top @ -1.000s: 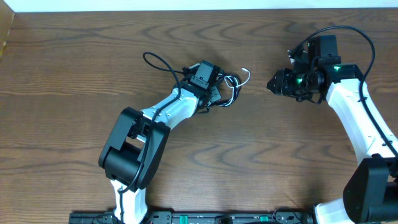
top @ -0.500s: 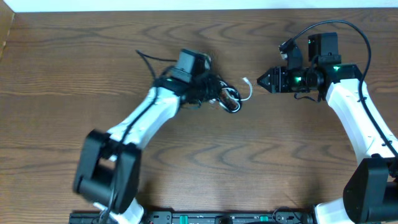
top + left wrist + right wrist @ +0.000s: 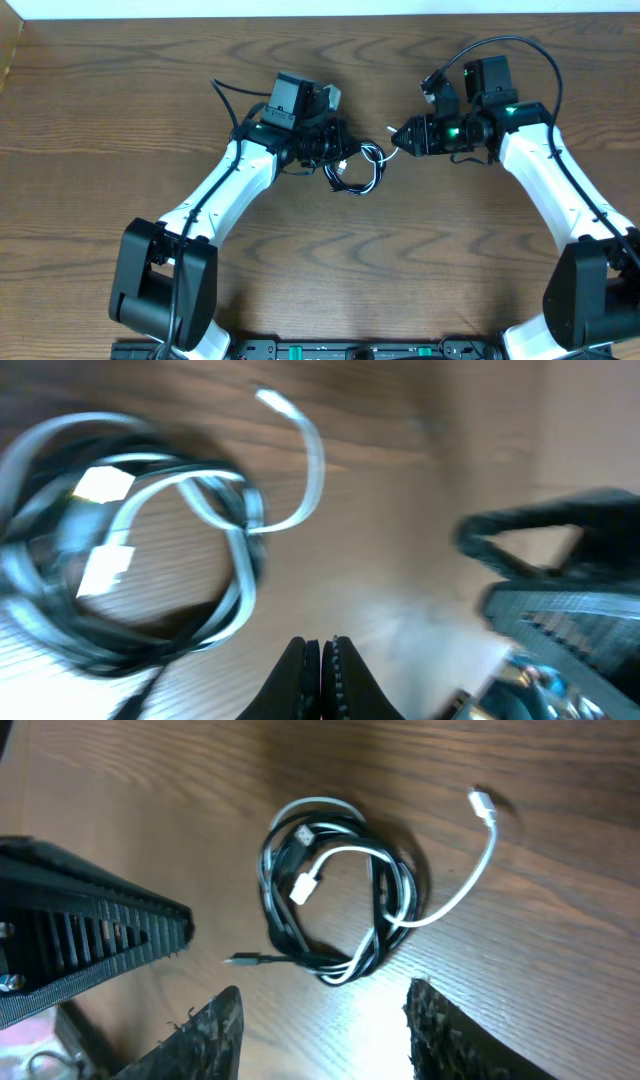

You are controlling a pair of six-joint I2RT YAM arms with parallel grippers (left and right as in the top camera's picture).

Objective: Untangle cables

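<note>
**Overhead and both wrist views.** The counter (image 3: 120, 100) is dark brown with a bold wood grain. A white strip (image 3: 300, 8) borders its far edge, and a black rail (image 3: 330, 350) with green marks runs along its near edge.

The cables (image 3: 358, 172) lie coiled together on the upper middle of the counter, between the two arms and just beside the left hand (image 3: 340, 153). The black cable (image 3: 285, 935) forms most of the loop. The white cable (image 3: 477, 870) winds through it, and its free plug end arcs outward.

The left hand's fingers (image 3: 300, 665) are pressed together and hold nothing. The right hand (image 3: 325, 1030) is partly open and empty, near the coil.

A green light (image 3: 450, 130) glows on the right arm. A pale label (image 3: 281, 114) on the left wrist block is too small to read.
</note>
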